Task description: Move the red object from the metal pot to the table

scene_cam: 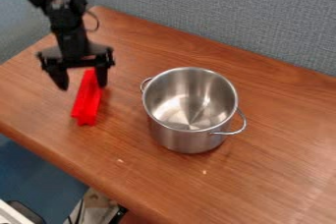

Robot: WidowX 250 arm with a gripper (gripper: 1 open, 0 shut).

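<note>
View, camera: a single view, looking down and across the bench (pixel 282 120) from its near edge.
Red object (pixel 86 99): lies flat on the bench near the left edge, outside the metal pot (pixel 194 109) and just beside the pot's left side without touching it.
Long axis of the red object: runs from the near-left end up to the far-right end, slightly tilted from the bench's left edge; the far end sits under the gripper (pixel 78 75).
Gripper: points straight down over the far end of the red object, jaws standing wide apart, one finger on each side of the bar; nothing is clamped between them.
Relation that matters: the red object lies directly below and toward the near side of the gripper, so most of its length stretches out toward the near-left corner.
Contact: whether the fingertips touch the bar or the bench cannot be told from this angle.
Metal pot: upright, empty as far as the inside shows, one loop handle facing the near-right and one facing the red object.
Task state, judged: the bar still rests on the bench, so the move into the pot appears not yet done.
Next move, judged: down around the bar, closing the fingers to grasp it.
</note>
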